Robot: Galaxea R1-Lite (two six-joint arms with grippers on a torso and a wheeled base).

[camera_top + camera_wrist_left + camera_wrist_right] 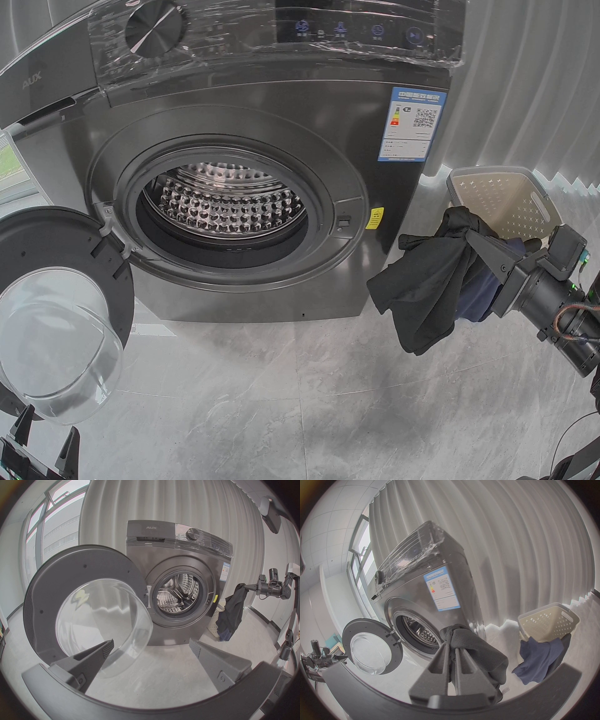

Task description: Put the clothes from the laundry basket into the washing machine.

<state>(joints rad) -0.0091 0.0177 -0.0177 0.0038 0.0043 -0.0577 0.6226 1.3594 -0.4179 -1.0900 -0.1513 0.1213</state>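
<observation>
The grey washing machine stands with its round door swung open to the left and its steel drum bare inside. My right gripper is shut on a black garment, which hangs in the air to the right of the machine, in front of the beige laundry basket. A dark blue garment drapes over the basket's rim. In the right wrist view the fingers pinch the black cloth. My left gripper is open, low near the door.
The grey tiled floor in front of the machine gives free room. A white pleated curtain hangs behind the basket. The open door juts out at the left.
</observation>
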